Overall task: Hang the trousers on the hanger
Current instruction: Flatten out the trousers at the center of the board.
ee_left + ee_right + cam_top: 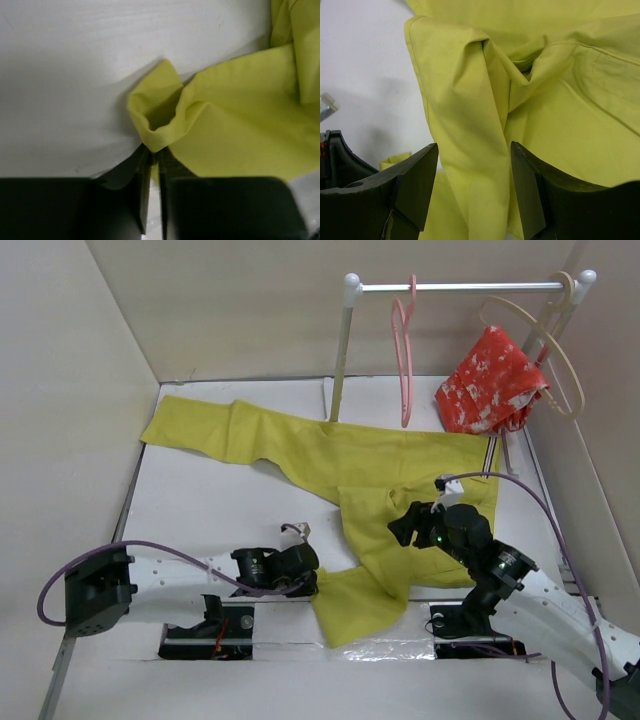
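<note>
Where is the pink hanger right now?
In the overhead view, the pink hanger hangs from the white rail at the back right, just left of the red garment and above the yellow trousers.

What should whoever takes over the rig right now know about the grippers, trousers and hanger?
Left gripper: closed to a narrow gap, pinching a corner of the trousers near the table's front edge.
Right gripper: open, fingers astride a raised fold of the trousers, not gripping.
Trousers: spread on the table, one leg reaching far left.
Hanger: pink, hanging on the rail, untouched.
Done: nothing on the hanger yet. Left: lift the trousers and drape them over it.
</note>
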